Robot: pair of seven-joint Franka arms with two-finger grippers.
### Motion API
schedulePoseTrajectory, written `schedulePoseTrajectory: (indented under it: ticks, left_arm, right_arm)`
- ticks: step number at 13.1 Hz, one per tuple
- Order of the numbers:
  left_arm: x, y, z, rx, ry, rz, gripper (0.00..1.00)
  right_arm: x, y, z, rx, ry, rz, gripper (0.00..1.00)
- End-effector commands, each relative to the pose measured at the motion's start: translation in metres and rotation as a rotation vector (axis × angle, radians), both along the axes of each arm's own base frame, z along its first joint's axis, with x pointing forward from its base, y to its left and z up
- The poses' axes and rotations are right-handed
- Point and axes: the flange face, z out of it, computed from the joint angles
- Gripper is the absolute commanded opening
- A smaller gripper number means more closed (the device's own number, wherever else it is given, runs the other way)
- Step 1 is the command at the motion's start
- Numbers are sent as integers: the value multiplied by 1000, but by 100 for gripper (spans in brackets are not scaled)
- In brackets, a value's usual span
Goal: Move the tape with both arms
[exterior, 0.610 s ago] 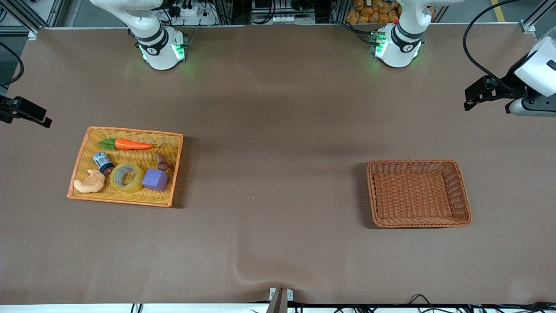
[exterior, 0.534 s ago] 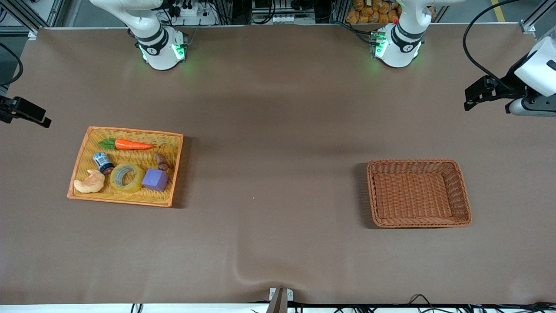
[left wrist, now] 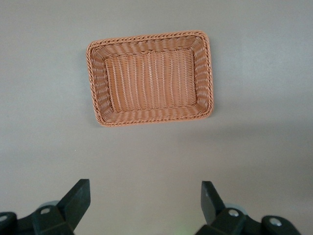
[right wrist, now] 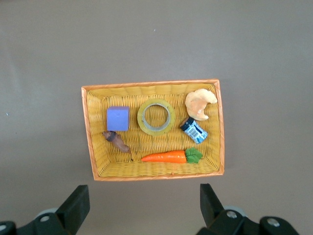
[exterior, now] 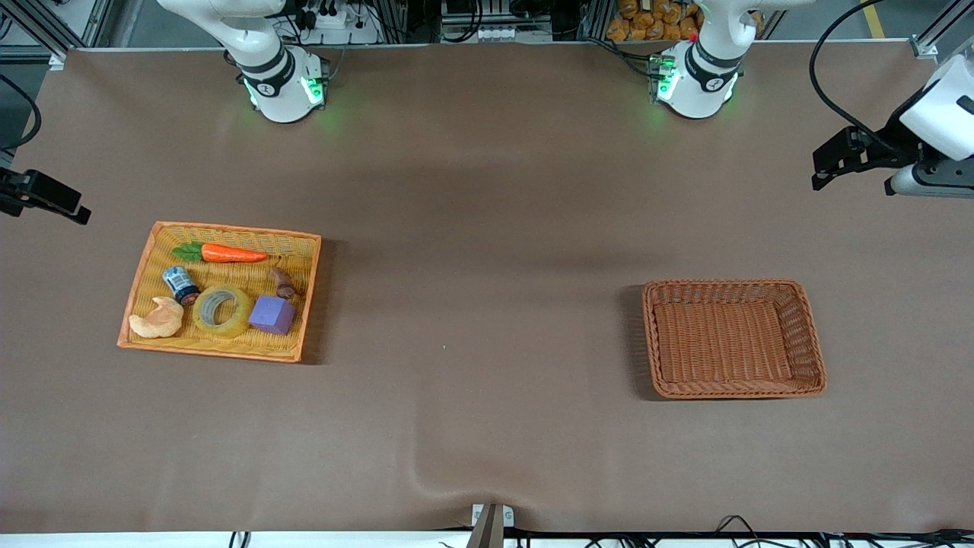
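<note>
Front view: both tools (exterior: 820,169) (exterior: 46,202) high, jaws wide.

Both arms raised, grippers empty.
Left gripper (left wrist: 143,208) and right gripper (right wrist: 142,209) each point straight down at the table, fingers spread wide apart, nothing between them and nothing touching either claw.

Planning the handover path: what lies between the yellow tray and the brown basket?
Only bare brown table lies between the yellow tray and the brown basket, as the front view shows.
</note>
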Motion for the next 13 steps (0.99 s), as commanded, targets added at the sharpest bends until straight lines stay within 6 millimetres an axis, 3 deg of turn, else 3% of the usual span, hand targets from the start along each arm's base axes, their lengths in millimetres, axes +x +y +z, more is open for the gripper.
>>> schedulePoseTrajectory:
  ticks: [1,3,6,10,13]
  left_arm:
    - [-3,4,5,20,-5,-19,100]
    - [-2,6,4,18,-5,-18,100]
    - [-2,6,4,19,-5,-18,100]
    - [-2,6,3,19,-3,-18,100]
    - [-1,7,2,20,-2,-16,100]
  right_arm:
    - [6,6,-18,9,3,6,100]
    - [12,15,-36,13,-2,25,100]
    - [23,53,-85,10,-43,101,100]
    - [26,49,-133,10,-3,207,100]
    - [17,47,-192,-3,-6,240,100]
